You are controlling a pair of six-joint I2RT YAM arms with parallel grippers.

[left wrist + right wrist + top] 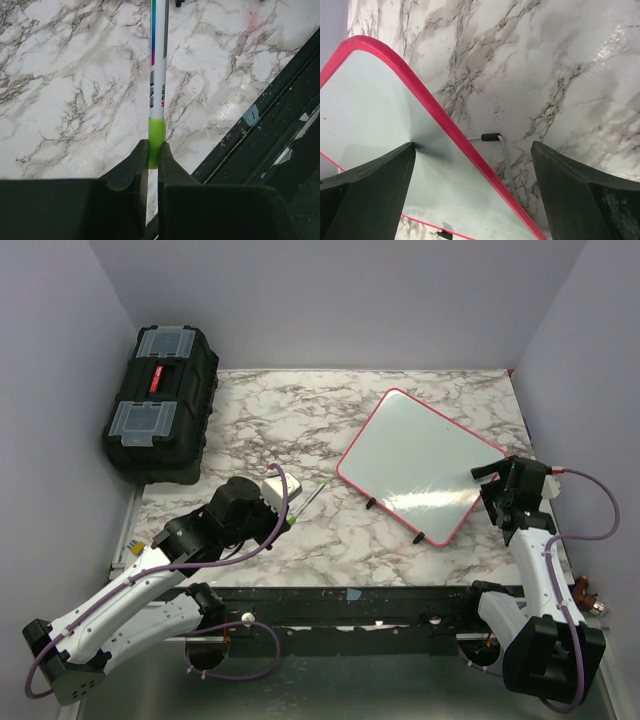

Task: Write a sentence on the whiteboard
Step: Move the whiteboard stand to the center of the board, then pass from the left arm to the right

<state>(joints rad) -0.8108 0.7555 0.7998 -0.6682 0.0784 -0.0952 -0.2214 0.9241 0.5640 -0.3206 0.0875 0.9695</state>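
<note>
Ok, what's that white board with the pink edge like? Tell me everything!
The whiteboard is a flat white rectangle with rounded corners and a thin red-pink frame. Its glossy face is blank. It lies turned at an angle on the right of the marble table, thin black-tipped wire legs poking out beneath it. The right gripper, open, straddles its right edge.

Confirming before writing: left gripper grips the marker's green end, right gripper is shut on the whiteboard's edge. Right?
No: the right gripper stands open astride the whiteboard edge, per the right wrist view. The left gripper does grip the marker at its green end.
</note>
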